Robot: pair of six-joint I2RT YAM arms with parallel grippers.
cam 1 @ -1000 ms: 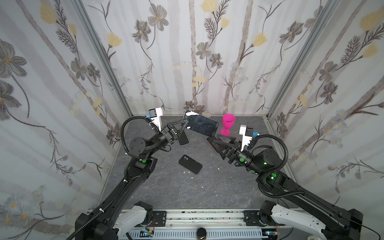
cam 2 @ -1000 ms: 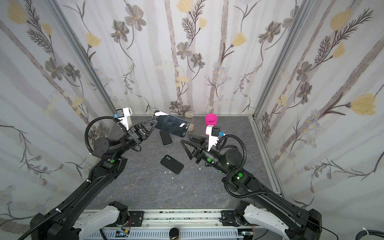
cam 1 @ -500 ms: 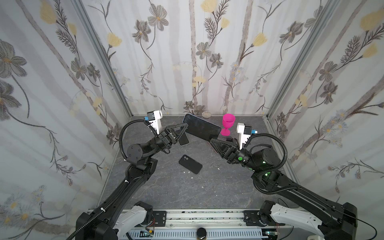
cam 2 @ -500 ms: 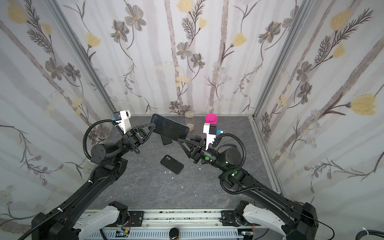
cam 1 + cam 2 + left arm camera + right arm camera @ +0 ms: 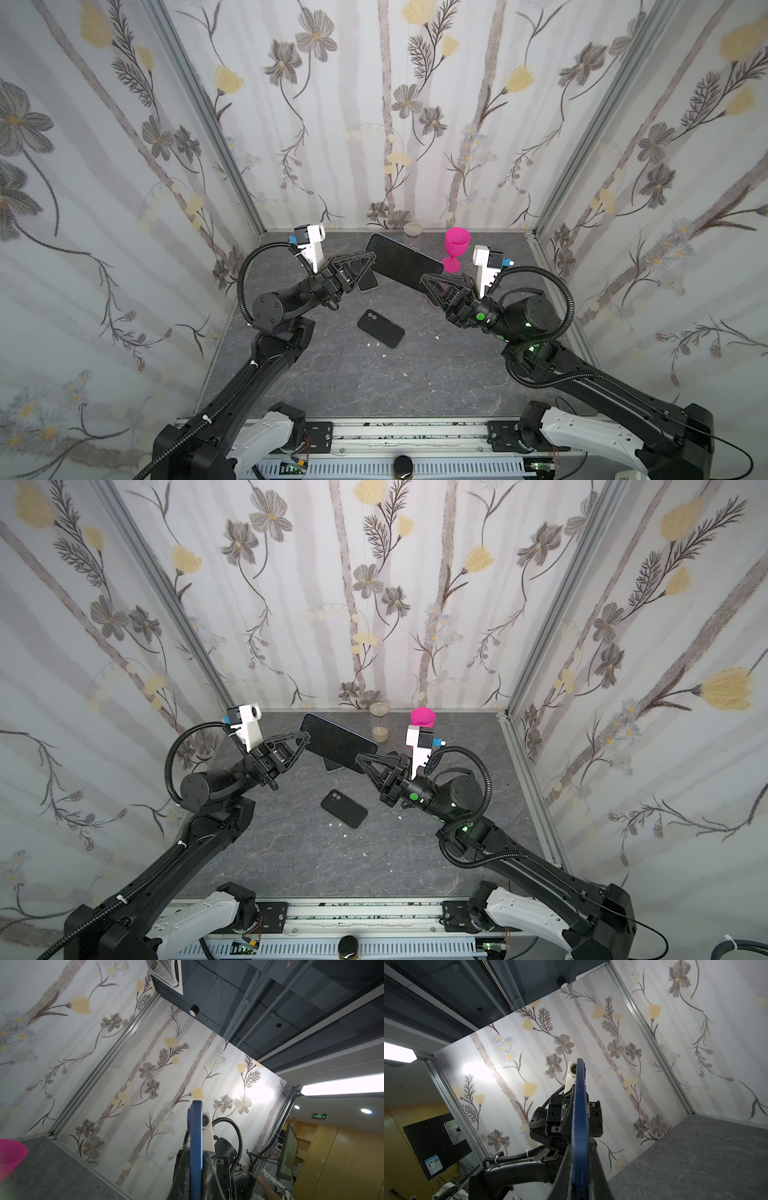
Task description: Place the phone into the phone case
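Above the table's back half, in both top views, I see the phone [image 5: 405, 264] bridged in mid-air. The left gripper [image 5: 372, 259] is clamped on one end and the right gripper [image 5: 427, 281] on the other. If the arms pull unevenly, I judge it could twist free and drop. The case [image 5: 381, 328] lies flat below, unobstructed. A goblet [image 5: 457, 245] stands just behind the right gripper, easily knocked, and a dark slab [image 5: 368, 283] lies beneath the phone.

Left wrist: the fingers [image 5: 181, 1169] pinch only the phone's end.

Right wrist: the fingers [image 5: 561, 1174] have the same short hold, so slipping is my worry.

phone [image 5: 405, 264] screen looking glossy, phone case [image 5: 380, 328] looking matt, desk [image 5: 374, 386] showing veined stone-ish finish, goblet [image 5: 457, 243] looking shiny plastic
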